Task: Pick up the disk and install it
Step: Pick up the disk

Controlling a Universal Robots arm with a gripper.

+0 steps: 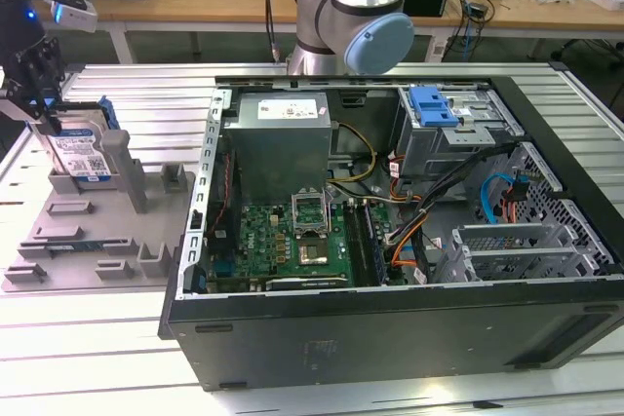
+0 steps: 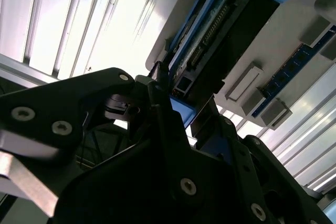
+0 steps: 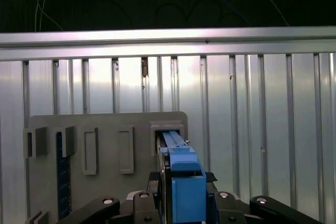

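Blue-framed disk [image 1: 80,155] stands upright in a slot at the far corner of the grey fixture plate [image 1: 68,241], at the exterior view's left. Gripper [image 3: 186,184] is clamped on its top edge, fingers [image 3: 161,192] either side of the carrier. Risk: grip is narrow & high, so disk may pivot or snag slot walls if lifted off-vertical.

Strong glare washes out the table [image 2: 121,30] in the second wrist view; elsewhere even light

Grey post [image 1: 118,155] just beside disk [image 1: 80,155]; no bare table strip [image 1: 156,90] between fixture [image 1: 73,241], case [image 1: 208,192].
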